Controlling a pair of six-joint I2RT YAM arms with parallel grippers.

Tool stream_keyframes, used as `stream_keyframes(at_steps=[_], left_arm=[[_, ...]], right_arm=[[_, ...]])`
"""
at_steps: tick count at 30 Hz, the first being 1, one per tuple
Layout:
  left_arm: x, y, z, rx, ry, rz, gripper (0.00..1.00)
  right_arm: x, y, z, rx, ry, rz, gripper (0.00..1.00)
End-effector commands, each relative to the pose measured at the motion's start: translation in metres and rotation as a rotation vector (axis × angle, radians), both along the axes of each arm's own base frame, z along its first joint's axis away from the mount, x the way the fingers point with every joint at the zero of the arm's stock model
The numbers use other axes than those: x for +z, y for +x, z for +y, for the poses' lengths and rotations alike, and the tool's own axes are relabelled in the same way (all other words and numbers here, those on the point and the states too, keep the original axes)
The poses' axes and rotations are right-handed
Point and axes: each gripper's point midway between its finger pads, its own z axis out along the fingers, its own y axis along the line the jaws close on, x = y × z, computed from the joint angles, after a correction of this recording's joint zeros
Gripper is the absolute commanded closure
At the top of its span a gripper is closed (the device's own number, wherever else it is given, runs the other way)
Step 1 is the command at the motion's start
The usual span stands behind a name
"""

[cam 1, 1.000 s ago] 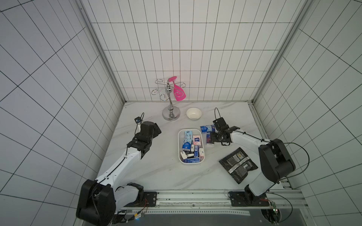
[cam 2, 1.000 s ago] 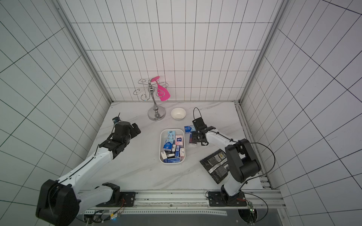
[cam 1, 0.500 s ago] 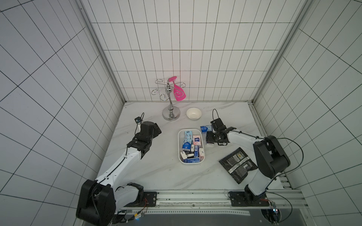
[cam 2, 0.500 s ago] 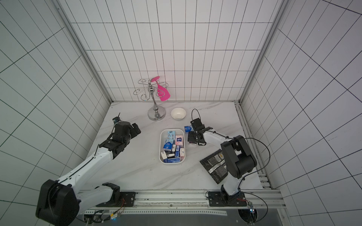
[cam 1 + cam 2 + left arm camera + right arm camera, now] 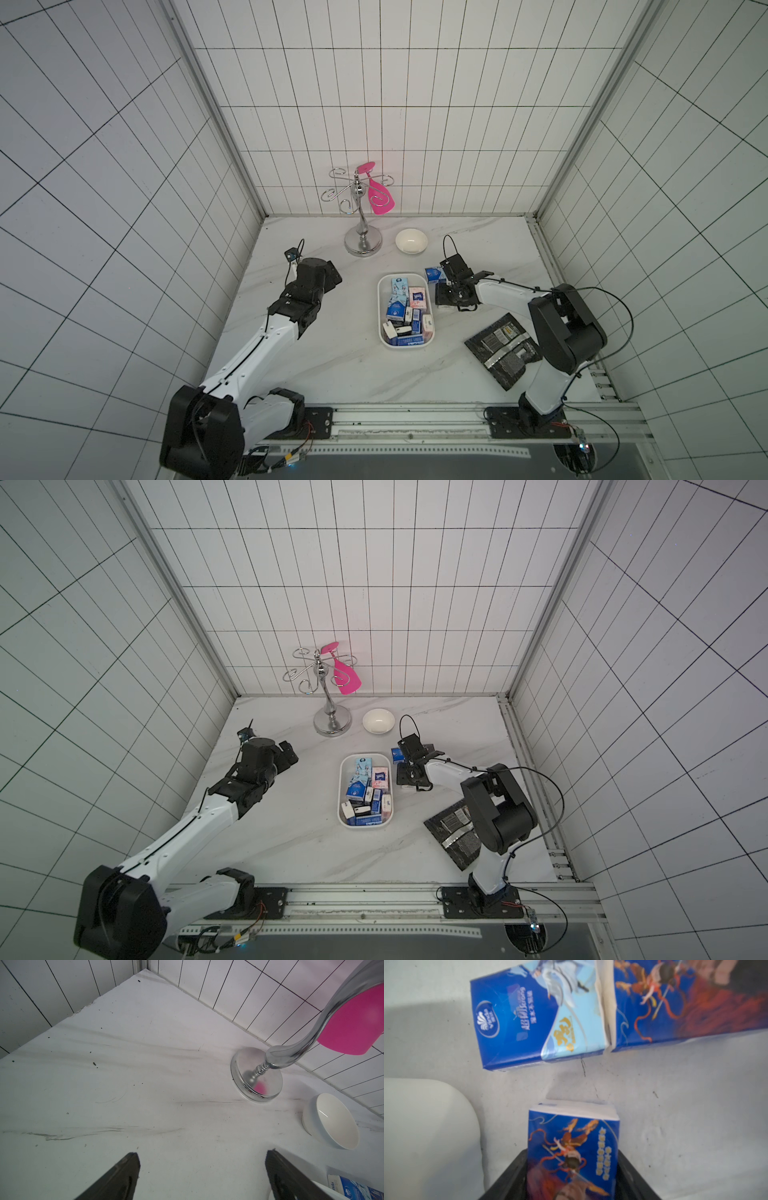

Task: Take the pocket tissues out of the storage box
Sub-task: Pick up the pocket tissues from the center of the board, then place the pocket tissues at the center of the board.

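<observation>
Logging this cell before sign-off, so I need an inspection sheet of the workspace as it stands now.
Surface: white marbled table, small dark specks.
Job's things: storage box holds many pocket tissues; two blue packets lie on the table outside it.
Clutter: one foil pouch, white bowl, chrome stand with pink spatula.
Grippers: left gripper open, empty; right gripper shut on a third packet.
Cables: black cable loops at both wrists.
Surroundings: white tiled walls, metal rail.
</observation>
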Motion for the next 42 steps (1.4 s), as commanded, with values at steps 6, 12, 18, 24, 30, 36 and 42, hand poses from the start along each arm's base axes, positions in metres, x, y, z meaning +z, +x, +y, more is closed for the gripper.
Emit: stream_keyframes(at_steps=[6, 12, 18, 24, 30, 36, 42], left_arm=[[0.001, -0.001, -0.002, -0.014, -0.002, -0.008, 0.02], [0.005, 0.000, -0.004, -0.024, -0.007, -0.015, 0.02], [0.008, 0.001, -0.007, -0.032, -0.014, -0.024, 0.02], [0.011, 0.002, -0.011, -0.041, -0.015, -0.028, 0.02], [0.019, 0.004, -0.015, -0.054, -0.023, -0.042, 0.02], [0.018, 0.003, -0.014, -0.054, -0.011, -0.038, 0.02], [0.018, 0.003, -0.012, -0.047, 0.003, -0.039, 0.02]], right_arm=[[0.026, 0.000, -0.022, 0.060, -0.119, -0.055, 0.52], [0.045, 0.014, -0.062, -0.047, -0.106, -0.091, 0.52], [0.070, 0.045, -0.109, -0.194, -0.088, -0.147, 0.51], [0.075, 0.089, -0.142, -0.309, -0.042, -0.151, 0.51], [0.074, 0.125, -0.156, -0.352, -0.001, -0.127, 0.51], [0.050, 0.135, -0.138, -0.223, -0.010, -0.025, 0.51], [0.028, 0.127, -0.129, -0.128, -0.006, 0.033, 0.50]])
